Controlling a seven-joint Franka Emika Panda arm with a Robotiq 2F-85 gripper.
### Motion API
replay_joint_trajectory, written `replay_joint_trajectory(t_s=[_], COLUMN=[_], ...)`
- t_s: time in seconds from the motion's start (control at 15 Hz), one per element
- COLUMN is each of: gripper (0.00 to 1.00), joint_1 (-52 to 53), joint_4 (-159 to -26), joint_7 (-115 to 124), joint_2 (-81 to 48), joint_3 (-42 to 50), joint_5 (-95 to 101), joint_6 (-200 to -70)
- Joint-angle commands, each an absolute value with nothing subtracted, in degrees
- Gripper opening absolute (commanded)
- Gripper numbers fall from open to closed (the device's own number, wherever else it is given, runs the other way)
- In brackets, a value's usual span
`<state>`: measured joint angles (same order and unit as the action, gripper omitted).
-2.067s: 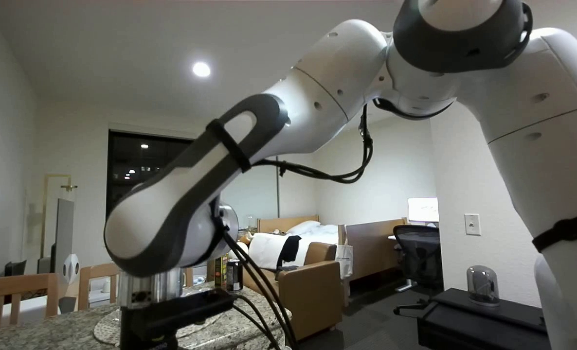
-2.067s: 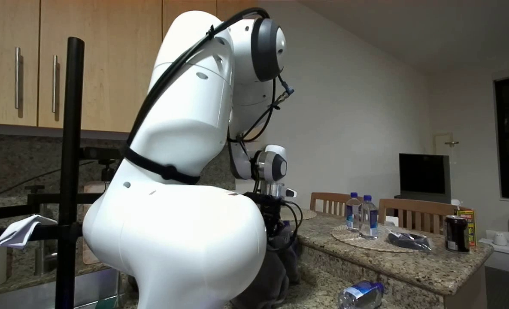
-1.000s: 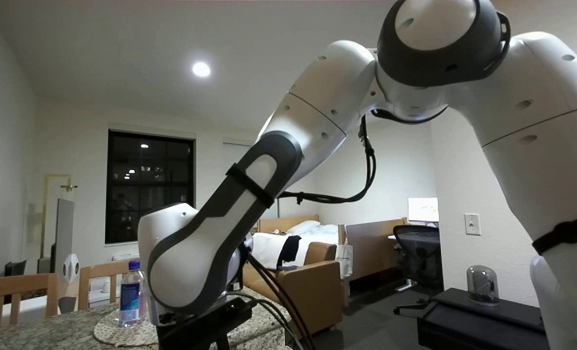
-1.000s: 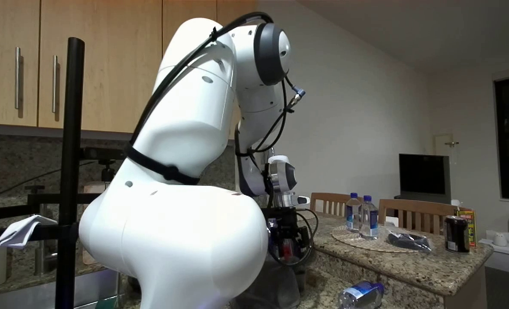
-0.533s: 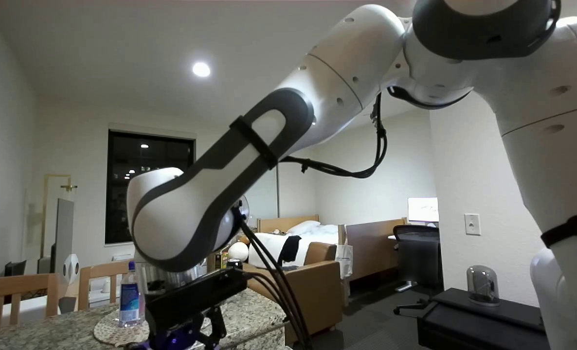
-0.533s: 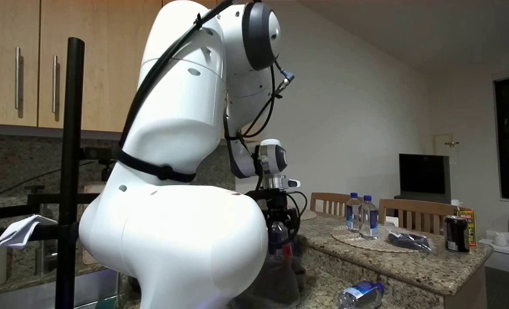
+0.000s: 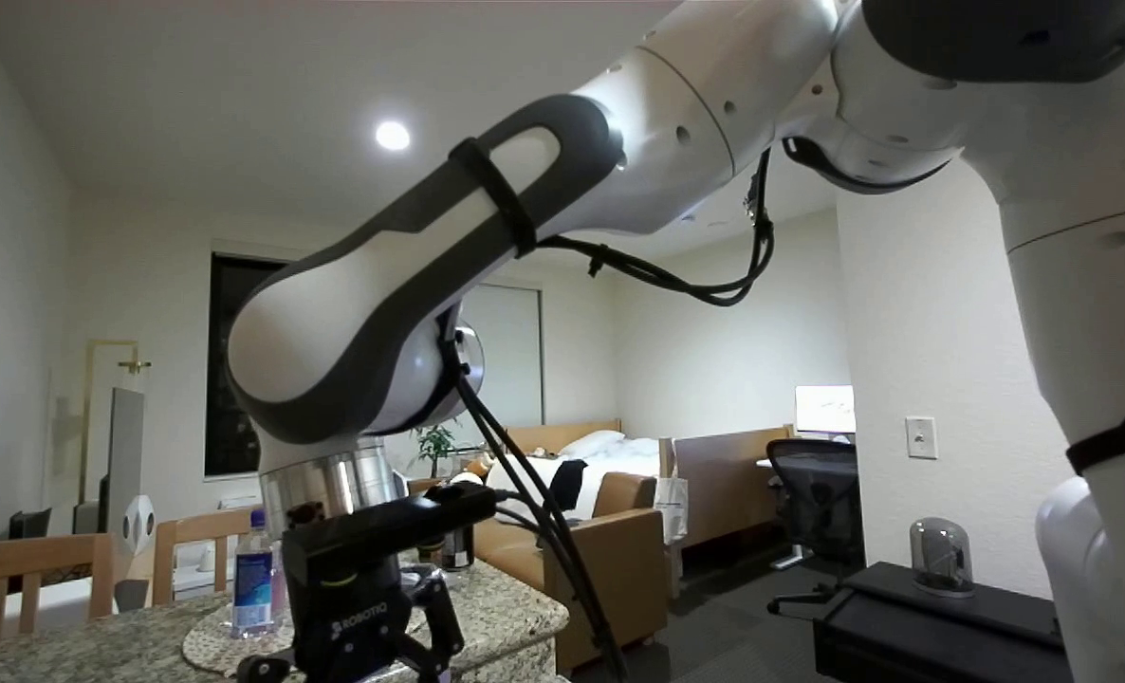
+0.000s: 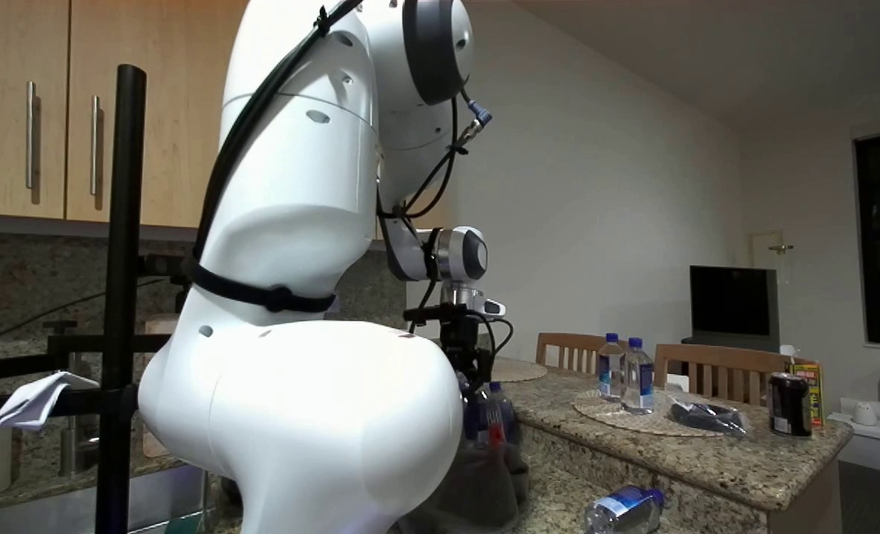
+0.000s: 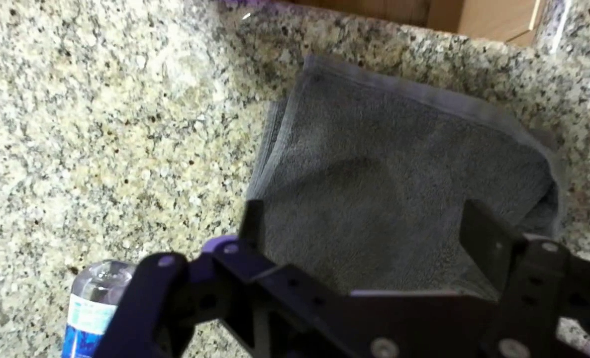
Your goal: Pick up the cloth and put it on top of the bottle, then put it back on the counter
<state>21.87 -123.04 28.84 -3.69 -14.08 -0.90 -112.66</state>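
Arm [image 7: 382, 285] has risen since a second ago, jaws spread, empty; the cloth [image 9: 379, 199] lies, apparently flat, on the surface [image 9: 150, 149]: only retreat remains, I'd judge.

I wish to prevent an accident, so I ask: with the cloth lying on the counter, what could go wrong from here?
In the wrist view, the open end effector partly covers a bottle; a low sideways move might knock it.
The cloth shows folded layers, so a grip may catch only the upper one.
It also lies near an edge of the counter; dragging it that way could leave it hanging over.
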Motion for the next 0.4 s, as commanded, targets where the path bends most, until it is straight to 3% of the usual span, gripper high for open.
replay_joint_trajectory(t_s=[0.0,0.33], gripper=[1.00,1.00], joint_1=[19.8,19.9], joint_4=[-123.6,-122.9], joint_7=[22.7,24.9], joint_2=[-3.0,-3.8], joint_3=[-14.9,-15.1], joint_5=[-5.9,-4.2], joint_6=[-107.3,-108.3])
